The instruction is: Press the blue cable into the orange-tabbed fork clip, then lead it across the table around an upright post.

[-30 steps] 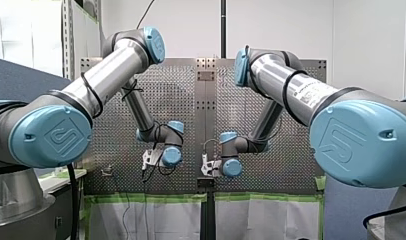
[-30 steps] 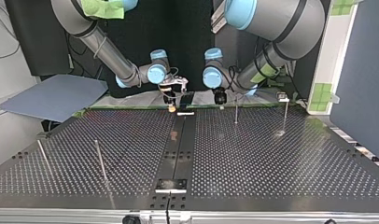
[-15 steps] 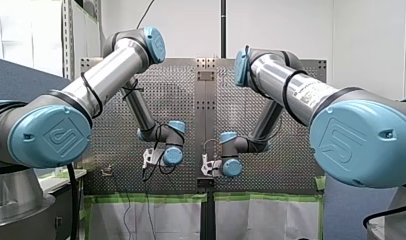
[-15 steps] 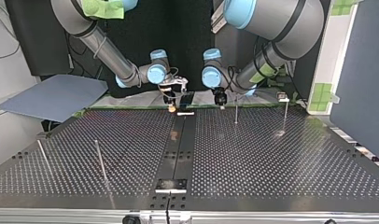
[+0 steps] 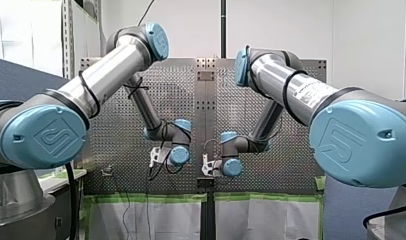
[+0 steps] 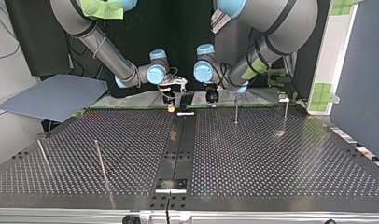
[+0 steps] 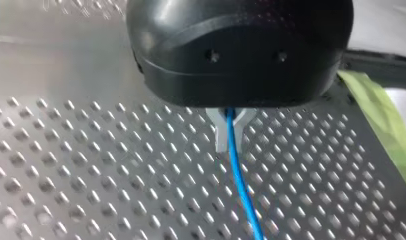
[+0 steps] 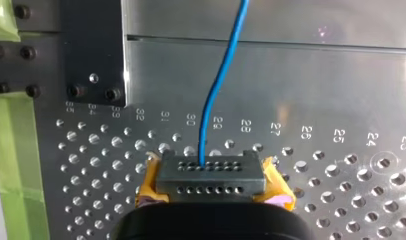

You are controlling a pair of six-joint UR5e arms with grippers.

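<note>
Since a second ago my left gripper (image 6: pixel 211 97) is sitting closer to the dark middle strip (image 6: pixel 178 149) of the table (image 6: pixel 271 158) in the top view. This is nearer my right gripper (image 6: pixel 171 105), which is keeping its place at the table's far edge. The left one's metal fingers (image 7: pixel 222 136) are pinching the blue cable (image 7: pixel 239 185) — it is running out from between them over the perforated surface. The right one's yellow pads (image 8: pixel 149 187) are flanking a grey holed block (image 8: pixel 211 176), and the cable is ending there, clamped. An upright post (image 6: pixel 236 111) is standing near my left gripper.
</note>
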